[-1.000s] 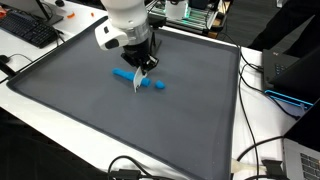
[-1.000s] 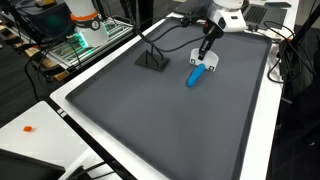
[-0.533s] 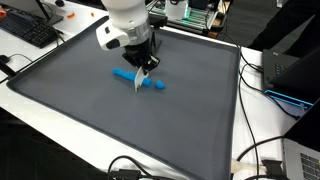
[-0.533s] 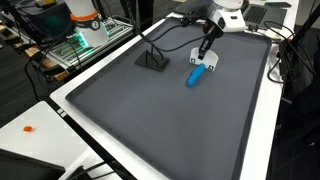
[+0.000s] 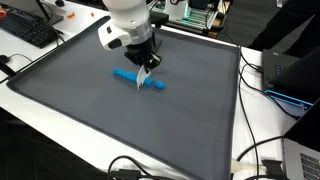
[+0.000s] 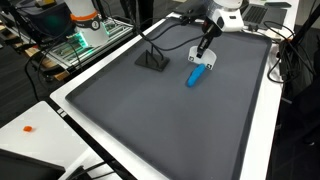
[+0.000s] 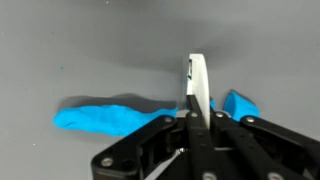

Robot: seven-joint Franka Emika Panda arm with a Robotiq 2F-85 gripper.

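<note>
A long blue soft lump (image 5: pixel 128 75) (image 6: pixel 197 76) (image 7: pixel 108 116) lies on the dark grey mat (image 5: pixel 80 95), with a smaller blue bit (image 5: pixel 159 86) (image 7: pixel 240 103) at one end. My gripper (image 5: pixel 146 66) (image 6: pixel 206 48) (image 7: pixel 197 120) hangs right over it, shut on a thin white blade (image 5: pixel 139 84) (image 6: pixel 204 60) (image 7: pixel 197 82). The blade points down at the lump, near the small bit. Whether its edge touches the blue material I cannot tell.
A small black stand (image 6: pixel 152 60) sits on the mat near the arm. A white table (image 5: pixel 238 110) borders the mat. A keyboard (image 5: pixel 28 30), a laptop (image 5: pixel 290 75), cables (image 5: pixel 250 165) and an orange bit (image 6: pixel 28 128) lie outside it.
</note>
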